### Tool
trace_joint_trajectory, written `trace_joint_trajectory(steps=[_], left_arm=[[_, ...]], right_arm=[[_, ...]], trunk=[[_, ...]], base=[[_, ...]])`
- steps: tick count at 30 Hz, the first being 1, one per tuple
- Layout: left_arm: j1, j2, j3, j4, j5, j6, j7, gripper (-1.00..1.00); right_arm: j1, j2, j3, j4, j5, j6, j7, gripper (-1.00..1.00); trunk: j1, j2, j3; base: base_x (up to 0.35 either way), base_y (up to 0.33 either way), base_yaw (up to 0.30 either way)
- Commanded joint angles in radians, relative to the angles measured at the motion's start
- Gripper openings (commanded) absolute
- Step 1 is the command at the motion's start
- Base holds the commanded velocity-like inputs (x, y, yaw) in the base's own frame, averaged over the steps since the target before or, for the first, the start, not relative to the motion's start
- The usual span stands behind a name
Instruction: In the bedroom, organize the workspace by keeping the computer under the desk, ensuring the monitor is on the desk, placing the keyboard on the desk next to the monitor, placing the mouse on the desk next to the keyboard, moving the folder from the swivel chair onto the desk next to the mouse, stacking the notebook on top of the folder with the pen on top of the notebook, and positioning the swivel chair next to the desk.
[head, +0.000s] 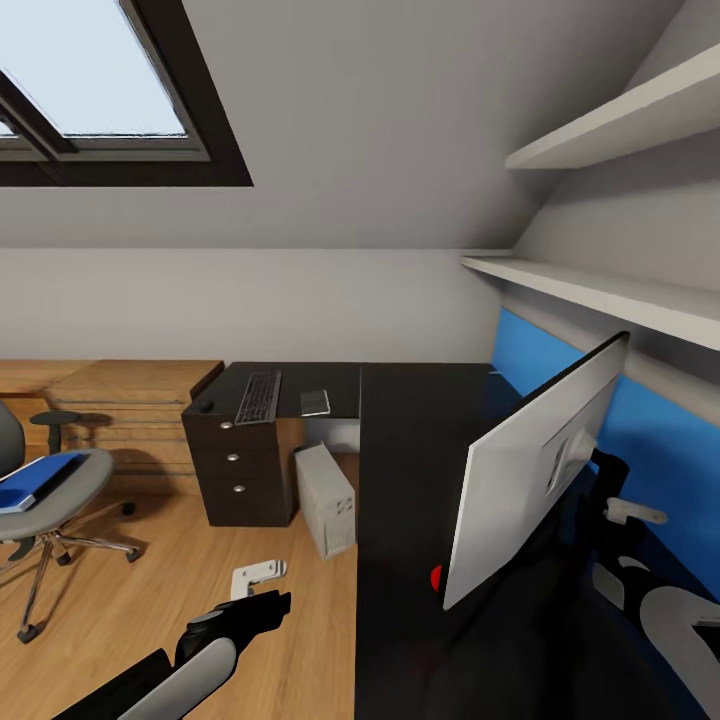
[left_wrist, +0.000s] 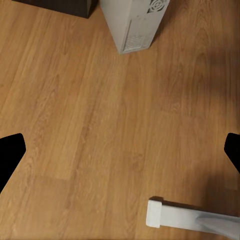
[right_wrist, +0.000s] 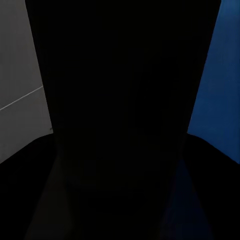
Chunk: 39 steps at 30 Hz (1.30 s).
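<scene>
The black L-shaped desk (head: 400, 440) runs from the drawers round to the right wall. On it stands the monitor (head: 530, 470), silver back toward me, with a red dot (head: 436, 577) at its lower corner. The keyboard (head: 258, 397) lies over the drawers, with a small black mouse (head: 206, 405) to its left and a flat grey notebook (head: 315, 402) to its right. The computer (head: 328, 498) (left_wrist: 132, 22) stands on the floor under the desk. The swivel chair (head: 50, 495) at the left holds the blue folder (head: 40, 478). My left gripper (head: 262, 607) (left_wrist: 120, 155) hangs open over the floor. My right arm (head: 620, 510) is behind the monitor; its wrist view is dark.
A wooden chest (head: 130, 410) stands left of the desk drawers (head: 235, 470). A small white part (head: 257, 575) (left_wrist: 190, 217) lies low over the wood floor near my left gripper. Two white shelves (head: 600, 290) jut from the grey-white right wall above the desk.
</scene>
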Motion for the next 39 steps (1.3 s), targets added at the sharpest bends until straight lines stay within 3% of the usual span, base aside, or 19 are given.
trace_joint_trajectory(steps=[1,39], left_arm=[[-0.002,0.001,-0.002,-0.001,0.003,0.003,0.006,1.00],[-0.002,-0.001,-0.002,0.020,0.002,0.003,0.004,1.00]], right_arm=[[-0.001,0.000,0.015,0.001,-0.003,-0.002,-0.002,-1.00],[-0.001,0.000,0.015,0.001,-0.002,-0.003,-0.003,-1.00]], trunk=[[0.000,-0.001,-0.001],[0.000,-0.001,-0.001]], base=[[0.002,0.000,0.000],[0.056,-0.020,0.000]])
